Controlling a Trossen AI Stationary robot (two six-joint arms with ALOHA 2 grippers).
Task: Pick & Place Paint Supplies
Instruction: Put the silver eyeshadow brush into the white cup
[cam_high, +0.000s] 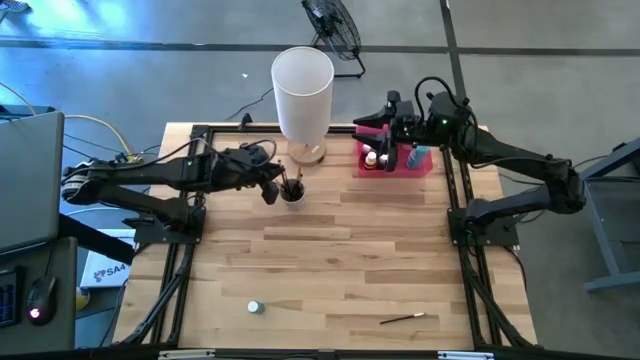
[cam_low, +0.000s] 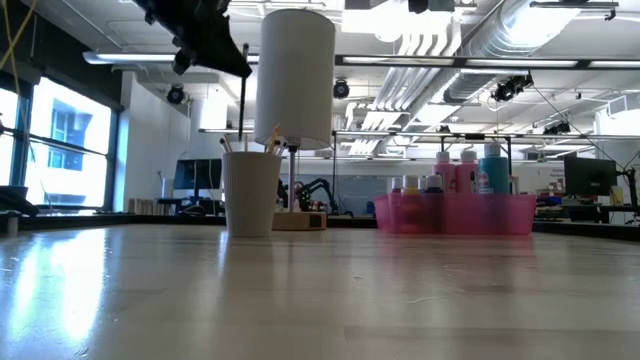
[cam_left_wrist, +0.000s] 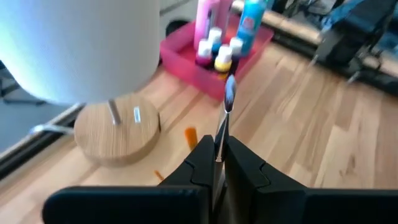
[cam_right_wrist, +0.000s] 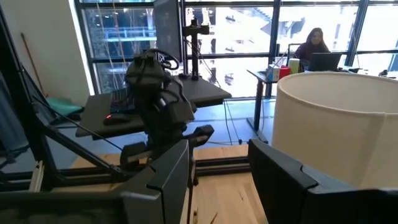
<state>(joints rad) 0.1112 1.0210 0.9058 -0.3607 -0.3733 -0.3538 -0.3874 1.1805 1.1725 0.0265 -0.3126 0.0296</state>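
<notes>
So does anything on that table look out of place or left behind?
Yes: a tiny bottle with a pale cap and a thin dark paintbrush lie alone on the light wooden table's near edge, far from the pink rectangular tray of paint bottles and the small white brush cup.

1. The table (cam_high: 330, 250) at the frame's centre is pale planked wood, with a soft sheen in the low view
2. The pink tray (cam_low: 455, 213) at right looks like translucent plastic
3. The white cylinder (cam_high: 302, 90), top centre, is matt, on a round wooden base (cam_left_wrist: 118, 130)
4. The cup (cam_low: 250, 192), left of centre, is ribbed and matt white
5. The left gripper (cam_left_wrist: 217, 165) fingers look matt black plastic
6. The paint bottles (cam_left_wrist: 224, 37) look glossy
</notes>
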